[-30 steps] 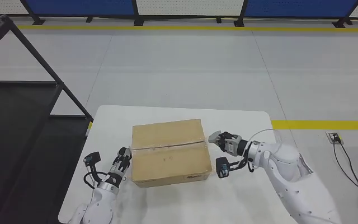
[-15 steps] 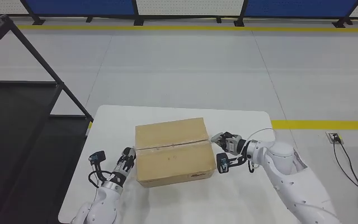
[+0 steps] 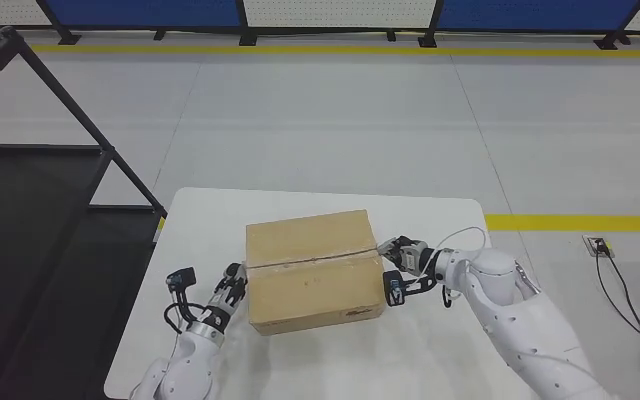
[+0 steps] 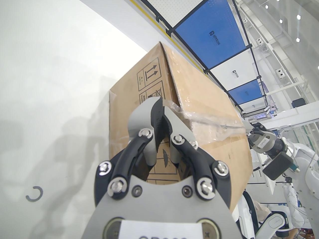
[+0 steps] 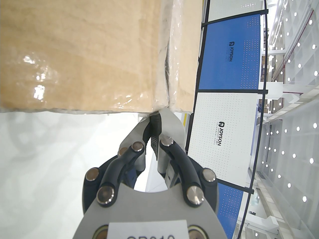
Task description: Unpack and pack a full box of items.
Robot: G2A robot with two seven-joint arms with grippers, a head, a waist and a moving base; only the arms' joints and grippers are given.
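We see sealed cardboard box [image 3: 312,270] lower centre on white table [image 3: 200,215]. Left gripper [image 3: 238,280] at its left end, jaws closed; right gripper [image 3: 386,248] touching right-end tape seam [image 5: 165,50], jaws closed.

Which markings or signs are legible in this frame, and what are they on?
Cardboard box: a handling sign of two upward arrows; the print beside it is too small to read.
Left gripper label: cut off at the picture's edge.
Right gripper label: likewise cut off.
Wall panels: a brand logo, not quoted.
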